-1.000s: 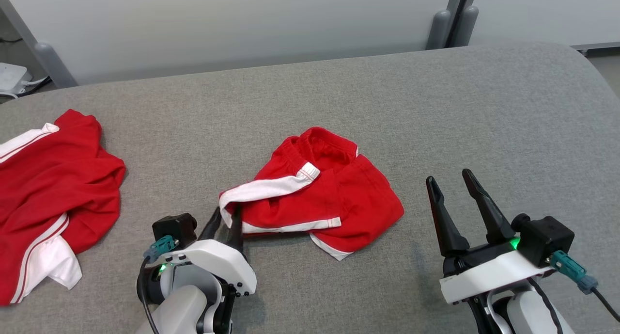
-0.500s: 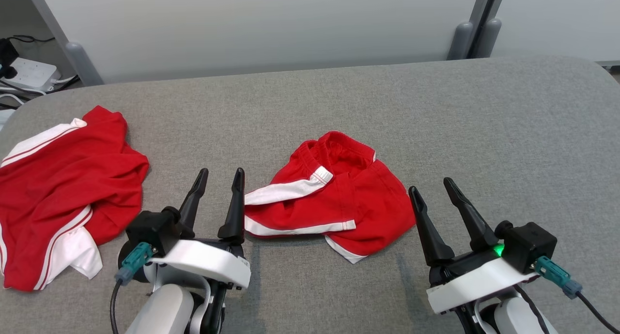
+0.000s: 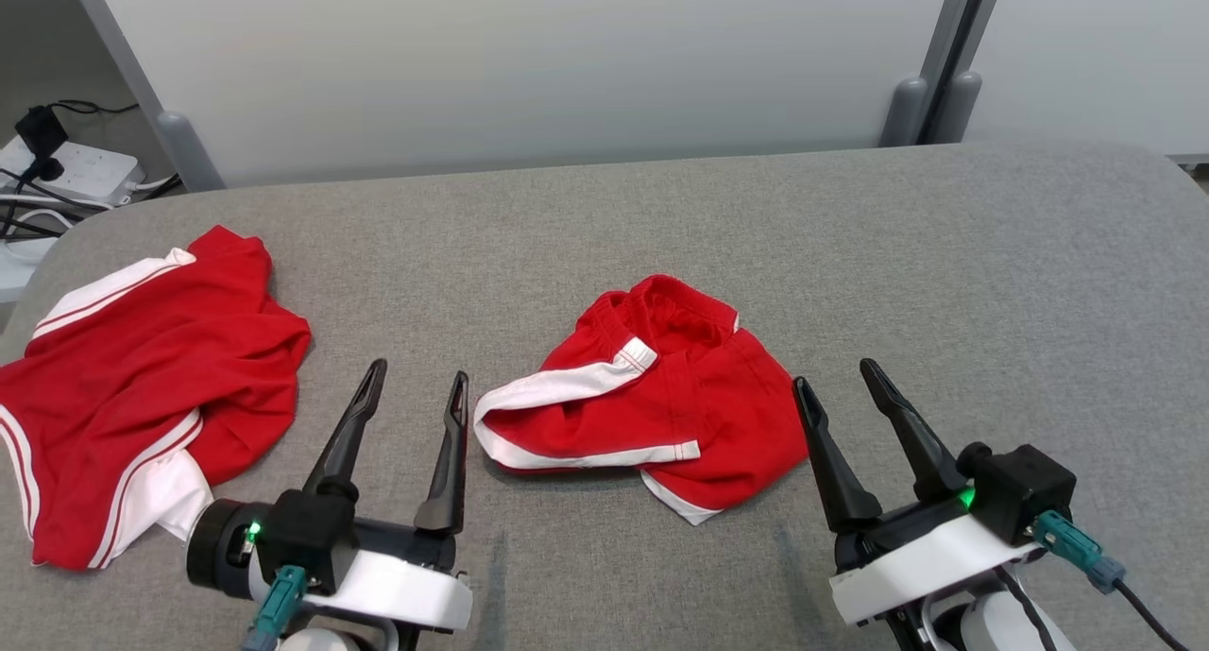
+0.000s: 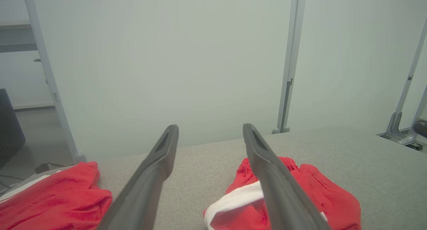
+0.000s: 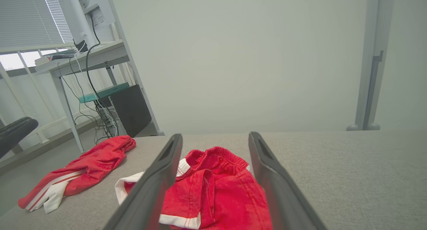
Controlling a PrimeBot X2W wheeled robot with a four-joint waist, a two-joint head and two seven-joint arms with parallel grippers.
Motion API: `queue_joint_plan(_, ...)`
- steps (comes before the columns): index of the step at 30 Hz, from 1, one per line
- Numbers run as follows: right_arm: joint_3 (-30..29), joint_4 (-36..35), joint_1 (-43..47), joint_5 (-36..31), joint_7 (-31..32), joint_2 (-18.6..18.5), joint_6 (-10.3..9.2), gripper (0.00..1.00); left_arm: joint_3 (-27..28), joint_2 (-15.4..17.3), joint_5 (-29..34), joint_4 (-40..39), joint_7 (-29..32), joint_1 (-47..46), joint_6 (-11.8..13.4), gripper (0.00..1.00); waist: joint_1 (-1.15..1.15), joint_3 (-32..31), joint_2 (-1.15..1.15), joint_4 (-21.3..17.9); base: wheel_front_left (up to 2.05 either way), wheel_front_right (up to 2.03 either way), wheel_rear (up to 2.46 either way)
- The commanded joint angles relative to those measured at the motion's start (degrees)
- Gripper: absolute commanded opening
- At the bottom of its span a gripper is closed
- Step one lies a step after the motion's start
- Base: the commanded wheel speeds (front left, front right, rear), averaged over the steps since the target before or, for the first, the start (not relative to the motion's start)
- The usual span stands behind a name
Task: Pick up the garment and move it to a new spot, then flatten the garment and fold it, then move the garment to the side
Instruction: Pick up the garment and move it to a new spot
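Note:
The garment (image 3: 652, 405), a pair of red shorts with white trim, lies crumpled in the middle of the grey table (image 3: 897, 254). My left gripper (image 3: 419, 370) stands open just left of its white-trimmed edge, apart from the cloth, with nothing between its fingers. My right gripper (image 3: 834, 372) is open too, just off the garment's right edge. In the left wrist view the garment (image 4: 317, 193) sits behind the right finger of the left gripper (image 4: 210, 126). In the right wrist view the garment (image 5: 217, 186) lies between and beyond the fingers of the right gripper (image 5: 215, 135).
A second red garment with white stripes (image 3: 142, 386) lies bunched at the table's left edge. A pale partition wall (image 3: 567, 65) runs behind the table. A power strip with cables (image 3: 66, 164) sits off the far left corner. A desk (image 5: 83, 56) stands beyond.
My left gripper has let go of the garment's white-trimmed edge, opened wide and drawn back to the left. The head camera has shifted. The right gripper stayed open.

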Motion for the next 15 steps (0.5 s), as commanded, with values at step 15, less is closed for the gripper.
queue_joint_plan(15, -3.5, -3.4, 3.9, -2.8, -0.8, 0.3, 0.42, 1.0, 11.1, -2.0, 2.8, -3.5, -0.6, 5.6, 0.1, 1.0, 0.0, -1.9, 0.0, 0.3, 0.0, 0.0, 0.0)
